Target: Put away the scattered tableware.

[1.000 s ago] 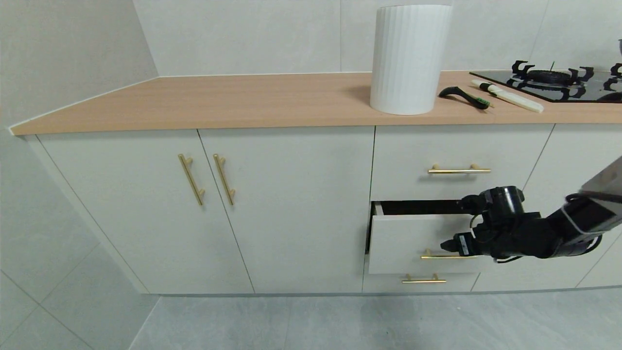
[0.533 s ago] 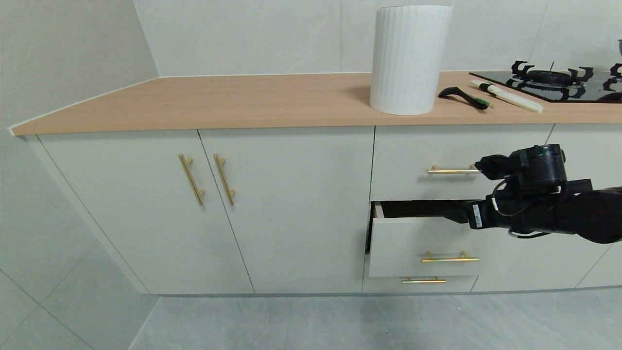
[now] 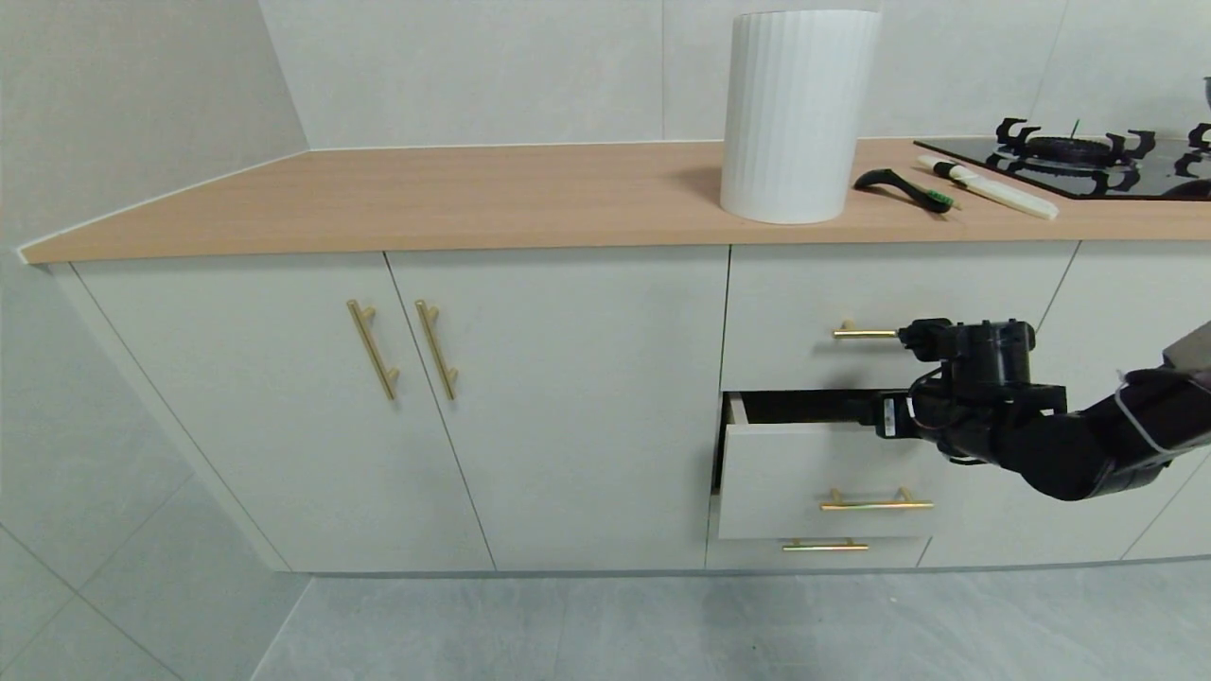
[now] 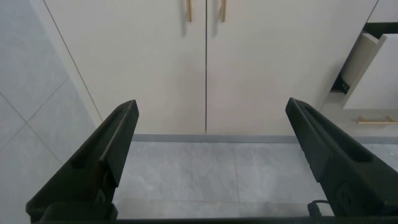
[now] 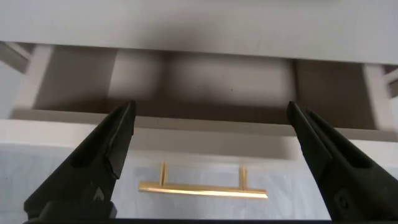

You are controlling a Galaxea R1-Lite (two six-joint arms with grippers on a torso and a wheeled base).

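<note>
**Countertop** (image 3: 454, 194): wood-grain, across the upper half of the head view.
- Black curved utensil (image 3: 899, 186): upper right, lying flat on the countertop just right of the white container.
- Cream-white utensil (image 3: 993, 188): long, with a dark band near its far end. It lies flat just right of the black utensil, near the edge of the hob.
- White ribbed container (image 3: 799, 113): tall cylinder, upright, top centre-right.
- Gas hob (image 3: 1079, 163): black glass with burner grates, upper right corner.

**Cabinet front**, pale grey:
- Double doors (image 3: 284, 407): closed, left and centre, with a pair of upright brass handles (image 3: 407, 348).
- Top drawer (image 3: 899, 284): closed.
- Middle drawer (image 3: 804, 463): pulled partly out, lower right, with a dark gap above its front panel. The right wrist view shows nothing in the part of its inside that can be seen. Its brass handle (image 3: 875, 502) is free.
- Bottom drawer handle (image 3: 825, 545): just under the middle drawer's front.

**Right gripper** (image 5: 209, 113): lower right of the head view, at the open gap of the middle drawer and above the drawer's brass handle. Fingers spread wide, holding nothing.

**Left gripper** (image 4: 211, 106): over the grey tiled floor (image 4: 205, 174) facing the double doors. Fingers spread wide, holding nothing.
</note>
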